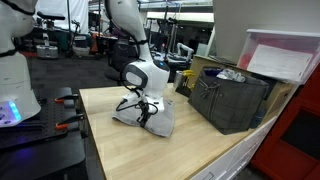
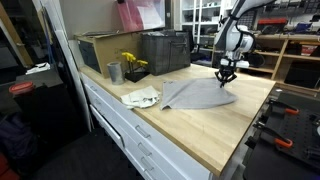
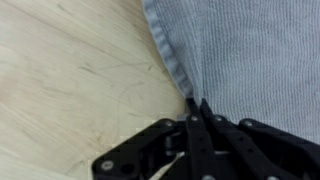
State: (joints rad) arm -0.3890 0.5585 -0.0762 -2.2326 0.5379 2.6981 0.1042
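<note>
A grey-blue cloth (image 3: 250,50) lies spread on the wooden table (image 3: 70,70). In the wrist view my gripper (image 3: 197,104) has its black fingers pressed together on the hemmed edge of the cloth, at the cloth's rim. In both exterior views the gripper (image 1: 145,108) (image 2: 226,72) points down onto one end of the cloth (image 1: 160,118) (image 2: 197,94). The cloth lies flat apart from the pinched edge.
A dark fabric bag (image 1: 232,97) (image 2: 163,50) stands at the back of the table. A metal cup (image 2: 114,71), a yellow item (image 2: 132,62) and a crumpled pale rag (image 2: 141,96) lie near the bag. Clamps (image 1: 65,100) sit at the table's edge.
</note>
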